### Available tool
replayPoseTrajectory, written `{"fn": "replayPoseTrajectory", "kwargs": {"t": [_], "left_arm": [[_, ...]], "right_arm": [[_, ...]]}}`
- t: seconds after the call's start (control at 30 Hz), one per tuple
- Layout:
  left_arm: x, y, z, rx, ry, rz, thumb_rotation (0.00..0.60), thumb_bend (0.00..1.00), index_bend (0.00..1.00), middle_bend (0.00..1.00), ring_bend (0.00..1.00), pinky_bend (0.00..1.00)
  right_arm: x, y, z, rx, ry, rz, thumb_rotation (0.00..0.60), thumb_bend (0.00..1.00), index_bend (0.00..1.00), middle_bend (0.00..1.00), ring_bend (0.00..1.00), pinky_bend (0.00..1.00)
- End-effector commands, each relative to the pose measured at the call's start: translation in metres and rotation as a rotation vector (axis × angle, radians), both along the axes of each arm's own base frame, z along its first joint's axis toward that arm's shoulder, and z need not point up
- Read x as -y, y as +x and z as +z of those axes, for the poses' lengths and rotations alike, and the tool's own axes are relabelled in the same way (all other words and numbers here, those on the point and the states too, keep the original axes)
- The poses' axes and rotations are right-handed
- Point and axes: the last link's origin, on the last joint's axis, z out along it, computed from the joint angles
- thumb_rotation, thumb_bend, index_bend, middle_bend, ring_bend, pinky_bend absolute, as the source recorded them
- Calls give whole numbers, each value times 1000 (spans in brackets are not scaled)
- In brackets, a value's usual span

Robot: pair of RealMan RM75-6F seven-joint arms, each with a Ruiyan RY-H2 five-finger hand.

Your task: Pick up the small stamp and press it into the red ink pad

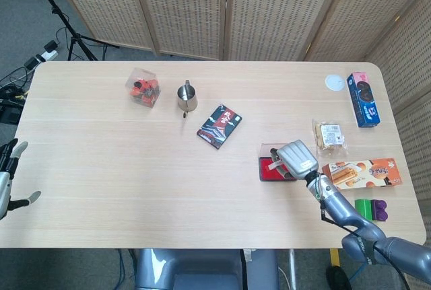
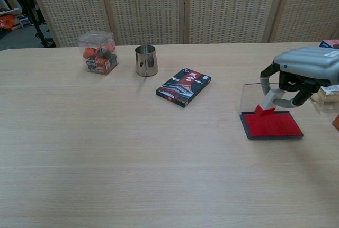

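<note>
Stamp work sits at the right side of the pale wooden table: the small white stamp with a red-inked face is pinched between the fingers of the grey right hand, tilted, with its red face above the back edge of the ink pad. In the chest view the stamp looks clear of the pad surface by a few centimetres. The rest of that hand's fingers curl down around the stamp. The red ink pad in its dark square tray lies flat on the table, and its clear lid stands open behind it. In the head view the right hand covers most of the pad, and the stamp shows only as a pale sliver at the hand's left edge.

Near the pad on the robot's right lie an orange snack box, a clear packet of biscuits, and a green and purple pair of blocks. Farther back are a blue and pink box and a white round disc.

Toward the middle of the table lies a dark printed card box, with a small steel cup and a clear cube holding red pieces behind it.

At the far left edge of the head view the left hand is off the table, fingers spread and holding nothing.
</note>
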Motion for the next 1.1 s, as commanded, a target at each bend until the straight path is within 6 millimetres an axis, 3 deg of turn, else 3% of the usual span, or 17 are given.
{"fn": "replayPoseTrajectory", "kwargs": {"t": [0.03, 0.33, 0.5, 1.1], "left_arm": [[0, 0, 0, 0, 0, 0, 600, 0, 0, 0, 0, 0], [1, 0, 0, 0, 0, -2, 600, 0, 0, 0, 0, 0], [1, 1, -1, -3, -4, -7, 600, 0, 0, 0, 0, 0], [3, 2, -2, -6, -7, -13, 600, 0, 0, 0, 0, 0]], "right_arm": [[-10, 1, 13, -4, 3, 25, 600, 567, 569, 949, 1000, 1000], [-36, -18, 13, -74, 33, 64, 600, 564, 569, 949, 1000, 1000], [-55, -41, 7, -115, 53, 72, 600, 561, 569, 949, 1000, 1000], [-63, -64, -5, -132, 6, 87, 600, 466, 569, 949, 1000, 1000]]}}
